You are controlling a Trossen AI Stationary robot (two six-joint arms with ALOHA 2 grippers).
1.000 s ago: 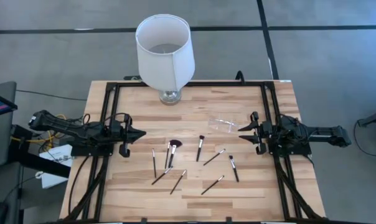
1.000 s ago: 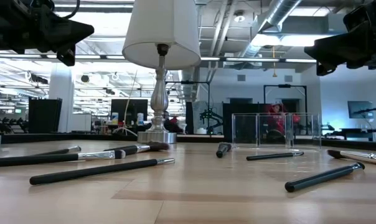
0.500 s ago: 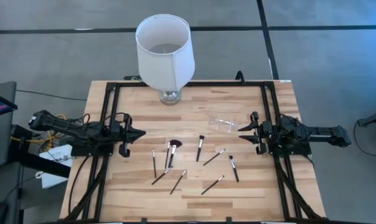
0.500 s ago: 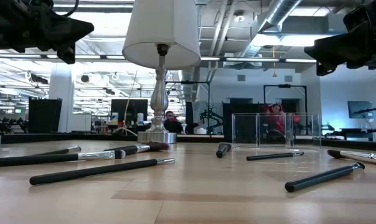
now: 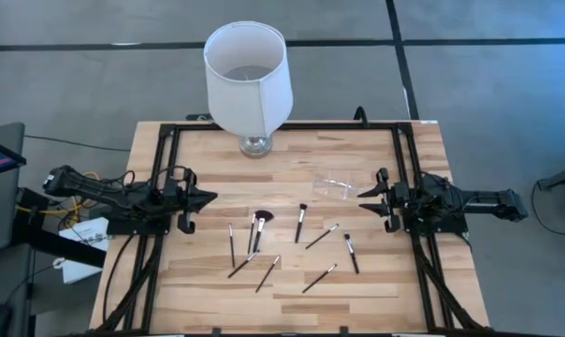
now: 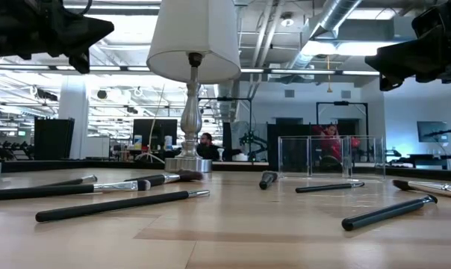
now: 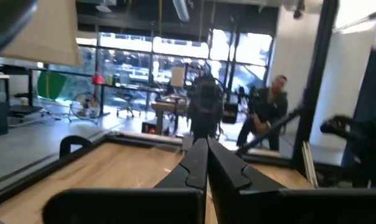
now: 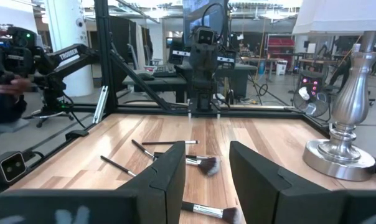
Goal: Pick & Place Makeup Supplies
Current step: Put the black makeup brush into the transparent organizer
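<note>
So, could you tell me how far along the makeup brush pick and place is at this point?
Nothing looks done yet: the makeup brushes all lie loose on the table, and the clear holder stands empty. Nothing is in hand either: the left gripper is shut on nothing at the left side, the right gripper open at the right. Every brush remains to be moved.

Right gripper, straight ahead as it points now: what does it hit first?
Probably nothing on the table. The right gripper, fingers open, points level across the wooden table, above the scattered thin makeup brushes. First in line looks like the shut left gripper opposite, though depth is unclear.
</note>
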